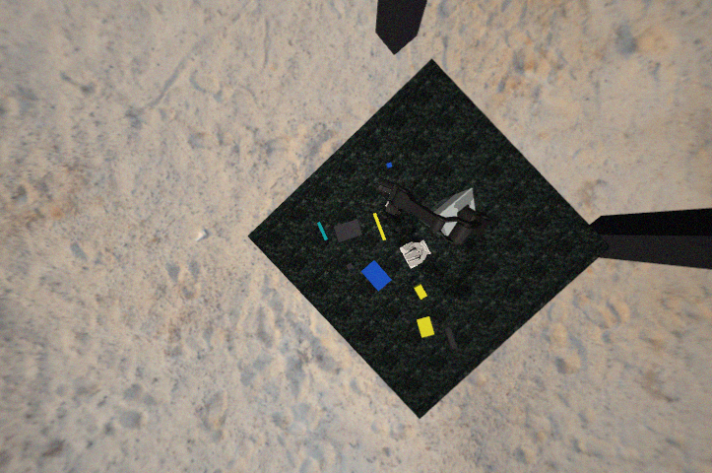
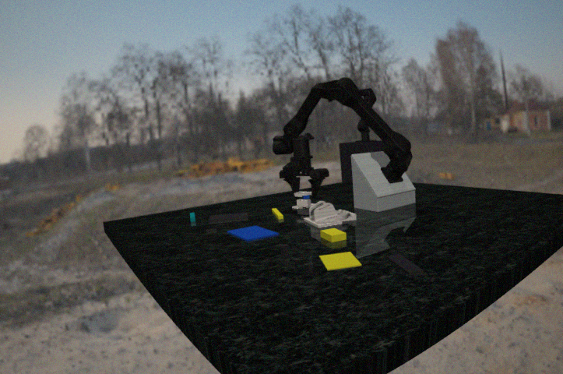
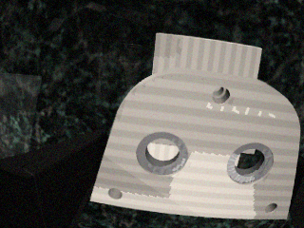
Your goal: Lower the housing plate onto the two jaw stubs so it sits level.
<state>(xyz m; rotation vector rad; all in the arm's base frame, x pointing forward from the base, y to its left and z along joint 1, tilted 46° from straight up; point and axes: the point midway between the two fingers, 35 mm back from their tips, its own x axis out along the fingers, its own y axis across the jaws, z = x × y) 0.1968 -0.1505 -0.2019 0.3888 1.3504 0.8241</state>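
The pale housing plate (image 2: 302, 194) (image 3: 199, 128), with two ringed holes and three small ones, lies between my fingers. My gripper (image 2: 304, 192) is shut on it, fingers wide apart at its sides. In the exterior view, another white shape (image 2: 303, 203) shows just under the plate; I cannot tell whether it is part of it. The white ridged assembly (image 1: 414, 253) (image 2: 330, 216) sits on the table, nearer the viewer and right of the gripper in that view. The plate is not on it. Jaws and stubs are too small to make out.
A yellow bar (image 1: 379, 226) (image 2: 277, 214) lies near the gripper. A blue slab (image 1: 375, 275) (image 2: 252, 232), yellow block (image 1: 420, 292) (image 2: 332, 235), yellow slab (image 1: 424, 326) (image 2: 339, 261), teal piece (image 1: 322, 231) (image 2: 192, 218) and grey wedge (image 2: 374, 185) stand around.
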